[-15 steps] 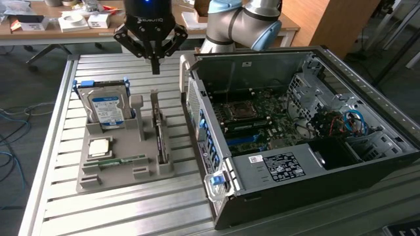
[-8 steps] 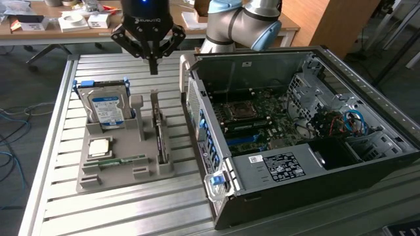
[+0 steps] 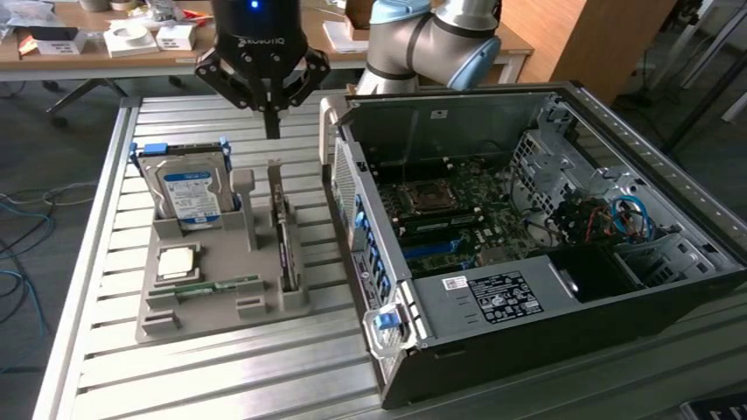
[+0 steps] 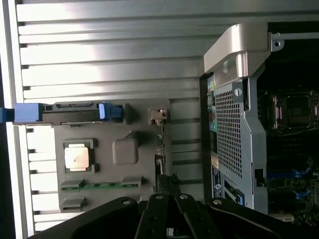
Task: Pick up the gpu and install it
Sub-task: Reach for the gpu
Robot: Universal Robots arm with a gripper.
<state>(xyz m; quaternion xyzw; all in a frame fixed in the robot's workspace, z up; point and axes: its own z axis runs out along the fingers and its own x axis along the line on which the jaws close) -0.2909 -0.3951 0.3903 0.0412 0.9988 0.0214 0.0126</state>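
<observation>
Exterior view: the black gripper (image 3: 272, 129) is clenched shut, empty, just above the thin dark gpu card (image 3: 283, 236), which is stood along one edge of the grey plastic tray (image 3: 201, 320).

We see a robotics lab or workshop, a robot arm (image 3: 432, 39) over a slatted metal bench (image 3: 233, 367), an opened computer case (image 3: 561, 350), a grey parts holder (image 3: 164, 325), a cluttered wooden desk (image 3: 84, 19) behind, loose cables (image 3: 21, 232) on the floor

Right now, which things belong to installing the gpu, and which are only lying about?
For the job: gpu; tool, shut, above it; open computer case.
Lying about: hard drive, processor chip, memory stick, all in the gray holder.
</observation>
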